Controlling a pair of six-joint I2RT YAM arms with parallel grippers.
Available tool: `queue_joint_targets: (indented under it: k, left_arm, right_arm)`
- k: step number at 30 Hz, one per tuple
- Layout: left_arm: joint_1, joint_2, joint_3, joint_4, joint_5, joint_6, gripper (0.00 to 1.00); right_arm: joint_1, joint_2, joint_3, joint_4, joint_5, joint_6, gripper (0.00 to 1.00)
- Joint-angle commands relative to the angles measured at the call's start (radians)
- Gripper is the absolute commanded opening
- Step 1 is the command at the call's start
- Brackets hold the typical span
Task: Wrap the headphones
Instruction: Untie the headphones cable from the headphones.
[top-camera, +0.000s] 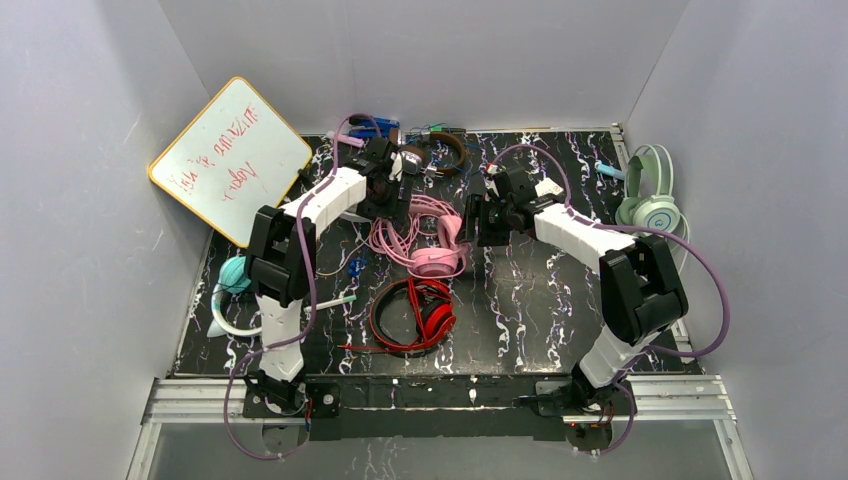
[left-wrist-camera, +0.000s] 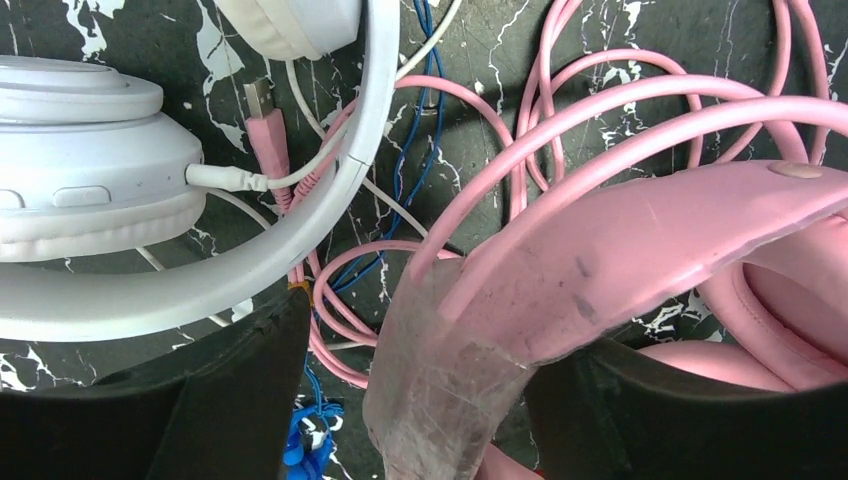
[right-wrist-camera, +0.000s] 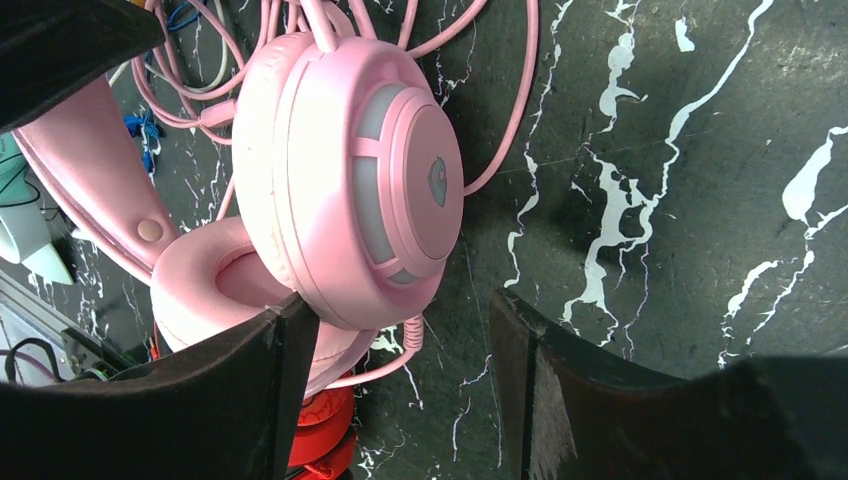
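The pink headphones (top-camera: 435, 255) lie mid-tabletop (top-camera: 560, 300), their cord (left-wrist-camera: 600, 110) sprawled in loose loops that cross the white headphones' (left-wrist-camera: 100, 170) lead and a blue cable (left-wrist-camera: 425, 130). The left claw (left-wrist-camera: 445, 330) stands wide around the headband's end, not clamped; the right claw (right-wrist-camera: 400, 320) is also spread, one finger against an ear cup, gripping nothing. Likely trouble — pulling the cord to wind it would drag the tangled neighbours along, or tighten a knot. With neither claw pinning the headset, it could also skid into the red headphones (top-camera: 420, 315)
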Motion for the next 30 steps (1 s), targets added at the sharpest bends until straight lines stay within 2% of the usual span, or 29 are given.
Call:
queue_joint_targets:
  k: [1, 4, 8, 9, 12, 19, 21, 25, 30]
  left_arm:
    - [0.004, 0.011, 0.066, -0.082, -0.050, 0.026, 0.64]
    - [0.004, 0.017, 0.063, -0.085, -0.059, 0.030, 0.47]
    - [-0.001, 0.012, 0.074, -0.087, -0.071, 0.043, 0.07]
    - [-0.003, 0.009, 0.078, -0.092, -0.077, 0.046, 0.00]
    - [-0.004, -0.022, 0.077, -0.103, -0.118, 0.030, 0.00]
    - [-0.003, -0.214, 0.061, -0.092, -0.192, -0.054, 0.00]
    - [-0.003, -0.285, 0.050, -0.091, -0.208, -0.093, 0.00]
    - [0.001, -0.445, 0.009, -0.115, -0.335, -0.223, 0.00]
    - [0.017, -0.624, 0.006, -0.154, -0.333, -0.310, 0.00]
  right_arm:
    - [-0.001, -0.005, -0.025, -0.046, 0.029, -0.036, 0.69]
    - [-0.004, -0.001, -0.030, -0.042, 0.032, -0.036, 0.69]
    - [-0.006, 0.001, -0.035, -0.037, 0.022, -0.035, 0.69]
    - [-0.006, -0.003, -0.034, -0.036, 0.021, -0.033, 0.69]
    - [-0.005, -0.040, -0.030, -0.033, 0.019, -0.037, 0.71]
    - [-0.006, -0.269, -0.064, 0.035, 0.073, -0.070, 0.87]
    - [-0.005, -0.352, -0.081, 0.055, 0.101, -0.079, 0.88]
    - [-0.005, -0.501, -0.155, 0.123, 0.174, -0.081, 0.88]
    - [-0.005, -0.685, -0.303, 0.255, 0.140, -0.088, 0.88]
